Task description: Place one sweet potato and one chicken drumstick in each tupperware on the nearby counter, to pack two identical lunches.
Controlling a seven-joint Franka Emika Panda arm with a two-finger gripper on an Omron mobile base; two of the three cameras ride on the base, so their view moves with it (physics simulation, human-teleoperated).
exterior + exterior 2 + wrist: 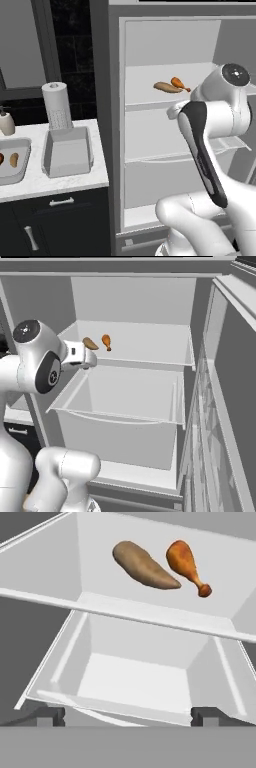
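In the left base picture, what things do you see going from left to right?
White soap bottle → light-grey tray holding food → white paper-towel roll → empty light-grey tray → brown sweet potato → orange chicken drumstick.

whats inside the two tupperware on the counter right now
The nearer tupperware looks empty. The farther tupperware, cut off by the picture's edge, holds a sweet potato and a sliver of something orange-red; the rest is out of frame.

A paper towel roll [57, 105] stands upright at the back by the dark tiled wall. A soap dispenser [6, 121] sits left of it. The open fridge [135, 341] has white shelves.
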